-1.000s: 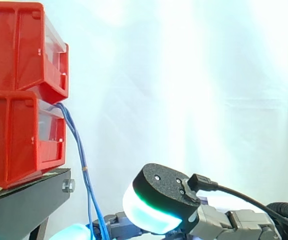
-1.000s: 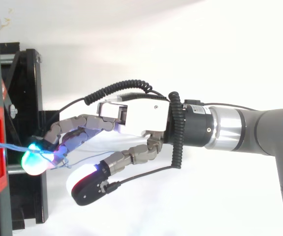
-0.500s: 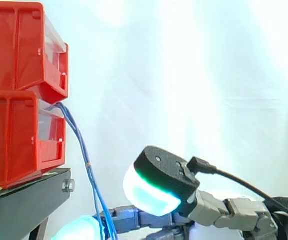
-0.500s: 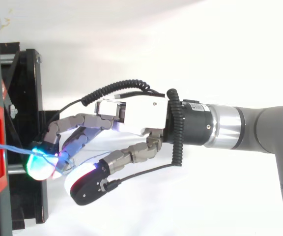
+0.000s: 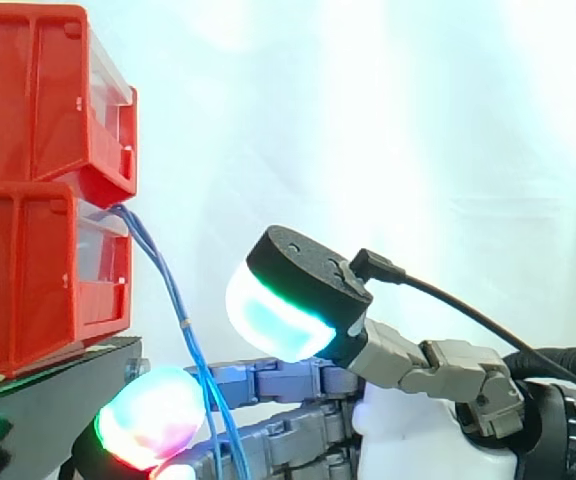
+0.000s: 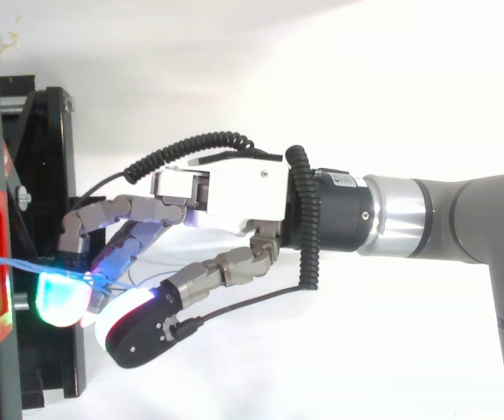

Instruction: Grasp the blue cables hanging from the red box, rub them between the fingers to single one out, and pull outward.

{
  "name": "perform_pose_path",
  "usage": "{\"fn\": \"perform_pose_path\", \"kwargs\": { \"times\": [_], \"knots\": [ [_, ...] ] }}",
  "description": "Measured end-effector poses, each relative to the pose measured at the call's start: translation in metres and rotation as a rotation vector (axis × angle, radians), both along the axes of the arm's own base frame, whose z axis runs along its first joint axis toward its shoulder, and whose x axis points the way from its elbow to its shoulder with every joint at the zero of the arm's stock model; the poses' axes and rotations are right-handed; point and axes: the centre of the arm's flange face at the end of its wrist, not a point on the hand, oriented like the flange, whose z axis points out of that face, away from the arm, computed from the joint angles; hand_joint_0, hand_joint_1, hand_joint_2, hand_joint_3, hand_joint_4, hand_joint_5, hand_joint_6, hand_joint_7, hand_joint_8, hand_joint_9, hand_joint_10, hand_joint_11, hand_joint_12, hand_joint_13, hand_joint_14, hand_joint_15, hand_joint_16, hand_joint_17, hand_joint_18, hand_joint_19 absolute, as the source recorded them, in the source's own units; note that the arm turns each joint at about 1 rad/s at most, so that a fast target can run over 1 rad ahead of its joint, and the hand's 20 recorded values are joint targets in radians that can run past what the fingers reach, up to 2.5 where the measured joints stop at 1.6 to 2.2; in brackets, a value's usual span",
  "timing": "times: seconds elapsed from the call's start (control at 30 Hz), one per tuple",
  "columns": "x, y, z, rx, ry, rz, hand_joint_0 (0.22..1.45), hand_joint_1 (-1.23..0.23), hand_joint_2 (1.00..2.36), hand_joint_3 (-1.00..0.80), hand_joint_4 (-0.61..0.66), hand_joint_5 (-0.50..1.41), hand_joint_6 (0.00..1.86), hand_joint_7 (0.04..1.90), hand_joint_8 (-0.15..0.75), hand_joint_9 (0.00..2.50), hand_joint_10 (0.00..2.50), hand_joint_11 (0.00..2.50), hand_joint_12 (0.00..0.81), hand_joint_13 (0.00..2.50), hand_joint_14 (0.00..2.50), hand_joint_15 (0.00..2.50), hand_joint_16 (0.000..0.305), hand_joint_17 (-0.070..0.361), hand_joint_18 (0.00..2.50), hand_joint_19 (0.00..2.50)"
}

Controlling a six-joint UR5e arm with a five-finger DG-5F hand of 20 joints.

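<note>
We have the hand (image 6: 234, 194) at the front edge of the black stand (image 5: 58, 400), with the arm (image 6: 444, 219) entering from the right in the top view. Its fingers are curled inward and the glowing fingertips (image 5: 150, 416) are still apart at the blue cables (image 5: 168, 285), so it's a partly open hand, not a pinch. In the side view the cables leave the top front of the lower red bin (image 5: 38, 270), slope down and to the right in a fairly straight run, and pass between the lit pad and the grey finger links low in the frame. The thumb (image 5: 303, 275) sits above the fingers, its pad facing down and left, apart from the cables in the side view. In the top view it lies just beside the fingertips, and we cannot tell whether it touches a strand. We also cannot tell how many strands are between the fingertips. The upper red bin (image 5: 38, 90) is stacked on the lower one, with the white curtain (image 5: 418, 120) behind.
</note>
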Motion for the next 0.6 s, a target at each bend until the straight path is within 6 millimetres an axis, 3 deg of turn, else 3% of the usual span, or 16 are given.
{"fn": "perform_pose_path", "kwargs": {
  "times": [0.6],
  "knots": [
    [0.001, -0.015, 0.016, 0.001, 0.023, -0.010, 0.56, -0.63, 1.00, -0.44, 0.17, -0.10, 0.50, 1.16, 0.226, 0.90, 0.02, 0.49, 0.290, 0.79, 0.02, 0.51, 0.040, 0.090, 0.63, 0.51]
  ]
}}
